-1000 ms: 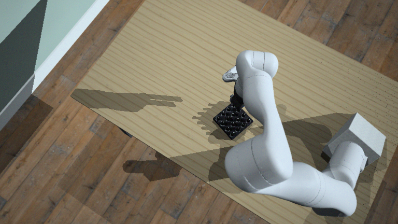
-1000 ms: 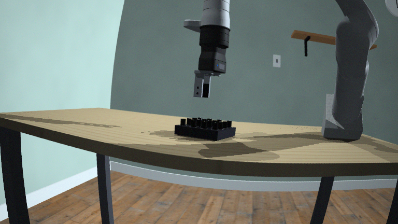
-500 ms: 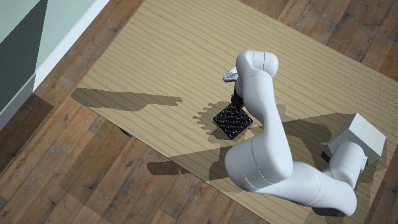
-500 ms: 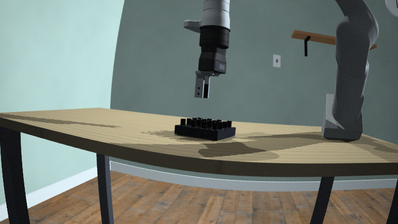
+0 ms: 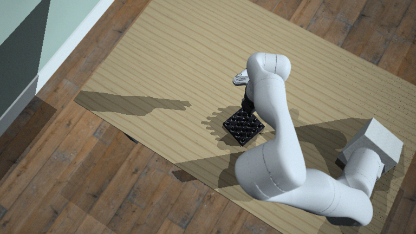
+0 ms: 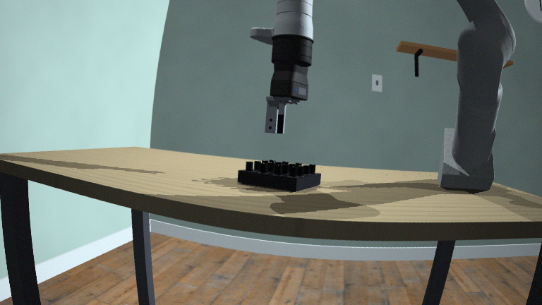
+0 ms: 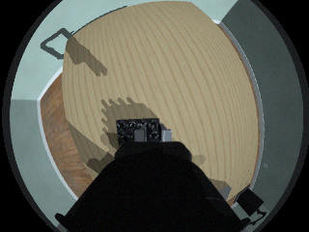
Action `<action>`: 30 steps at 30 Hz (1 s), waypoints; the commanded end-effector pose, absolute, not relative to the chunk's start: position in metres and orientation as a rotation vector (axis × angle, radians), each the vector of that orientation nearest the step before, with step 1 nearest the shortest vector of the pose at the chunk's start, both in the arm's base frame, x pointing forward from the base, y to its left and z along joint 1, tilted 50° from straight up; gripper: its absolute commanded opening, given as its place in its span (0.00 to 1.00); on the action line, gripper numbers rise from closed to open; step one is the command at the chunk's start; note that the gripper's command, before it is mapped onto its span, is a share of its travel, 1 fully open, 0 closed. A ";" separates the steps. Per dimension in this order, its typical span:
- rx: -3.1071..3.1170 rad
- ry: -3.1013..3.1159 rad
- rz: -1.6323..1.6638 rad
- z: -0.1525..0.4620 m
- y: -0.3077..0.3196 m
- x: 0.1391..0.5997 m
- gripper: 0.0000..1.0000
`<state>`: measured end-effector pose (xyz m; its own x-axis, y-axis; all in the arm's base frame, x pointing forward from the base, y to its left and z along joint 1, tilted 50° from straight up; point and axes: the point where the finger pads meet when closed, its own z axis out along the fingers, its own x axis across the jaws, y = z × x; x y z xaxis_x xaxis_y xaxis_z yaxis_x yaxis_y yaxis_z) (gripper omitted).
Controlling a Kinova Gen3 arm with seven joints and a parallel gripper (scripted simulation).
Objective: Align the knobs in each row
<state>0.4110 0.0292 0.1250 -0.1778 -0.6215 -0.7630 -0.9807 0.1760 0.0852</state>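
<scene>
Metal two-plate gripper fingers (image 6: pixel 275 116) held partly open — nothing gripped — above the square black box of upright round knobs (image 5: pixel 243 127) (image 6: pixel 279 176) (image 7: pixel 126 127), box set on the pale wooden table (image 5: pixel 171 50) (image 6: pixel 179 166) (image 7: pixel 183 63).

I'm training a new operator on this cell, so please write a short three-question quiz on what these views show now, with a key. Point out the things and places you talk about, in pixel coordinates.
1. True or false: the gripper (image 5: pixel 248 114) (image 6: pixel 275 133) (image 7: pixel 154 130) is touching the knob box (image 5: pixel 225 125) (image 6: pixel 267 181) (image 7: pixel 118 130) in the exterior view.
2. Multiple choice: what does the knob box stand on? a) the floor; b) the wall shelf (image 6: pixel 433 50); c) the table (image 5: pixel 171 50) (image 6: pixel 99 162) (image 7: pixel 169 63).
3. Fill in the blank: in the exterior view, the wall shelf's bracket (image 6: pixel 416 63) is coloured ____.

Key: 1 false; 2 c; 3 black.
</scene>
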 end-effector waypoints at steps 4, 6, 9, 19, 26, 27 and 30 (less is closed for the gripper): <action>-1.506 1.876 0.796 0.125 0.029 0.411 0.46; -1.506 1.876 0.796 0.125 0.029 0.411 0.46; -1.506 1.876 0.796 0.124 0.030 0.412 0.46; -1.506 1.876 0.796 0.121 0.034 0.412 0.46; -1.506 1.876 0.796 0.115 0.040 0.413 0.46; -1.506 1.876 0.796 0.115 0.041 0.413 0.46; -1.506 1.876 0.796 0.113 0.043 0.413 0.46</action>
